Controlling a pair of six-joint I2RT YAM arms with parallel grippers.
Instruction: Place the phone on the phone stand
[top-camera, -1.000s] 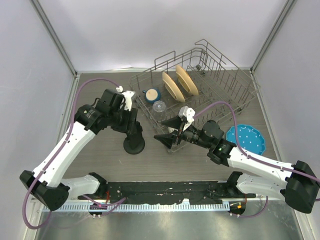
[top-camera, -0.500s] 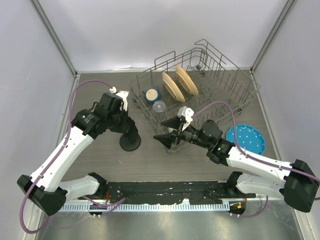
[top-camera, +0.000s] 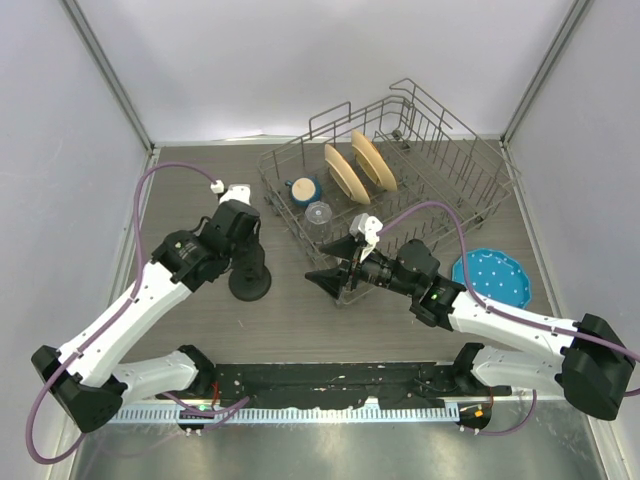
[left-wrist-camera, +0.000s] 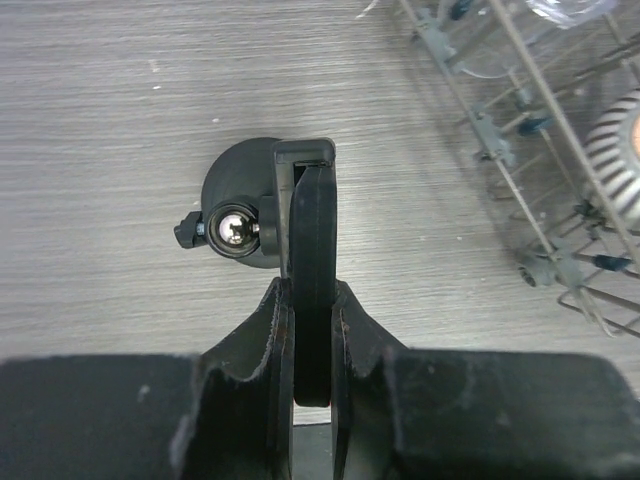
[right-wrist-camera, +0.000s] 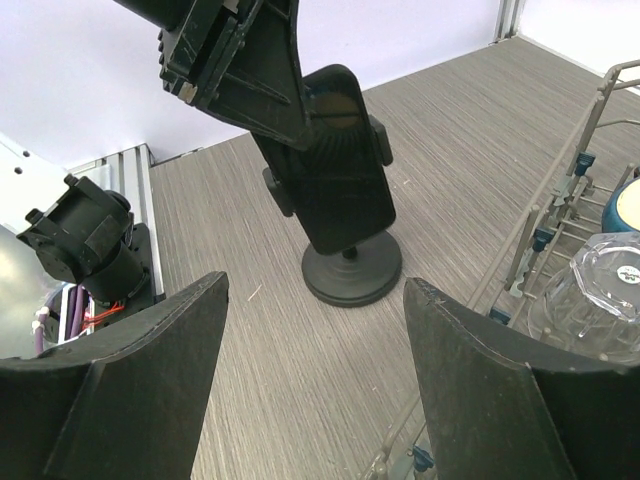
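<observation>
The phone (left-wrist-camera: 313, 230) is pinched edge-on between the two fingers of the left gripper (left-wrist-camera: 312, 300), whose jaws are pressed against its flat faces. Its far end lies beyond the fingertips, under the hooked top of the holder on the phone stand (right-wrist-camera: 352, 275). In the right wrist view it stands tilted above the round base, with the holder's side clips at its edges and the left gripper reaching down onto it from above.

The right gripper (top-camera: 328, 277) hangs just beside the stand, on its dish-rack side. Its jaws are spread wide and hold nothing, and bare table (top-camera: 300, 320) lies between it and the stand.

Behind both grippers is one wire dish rack (top-camera: 450, 165), close to the stand but not touching it. It holds two tan plates (top-camera: 345, 170) on edge, one blue cup (top-camera: 302, 188) and one clear glass (top-camera: 318, 213). One blue plate (top-camera: 490, 275) lies flat on the table at the right, well apart from the phone.
</observation>
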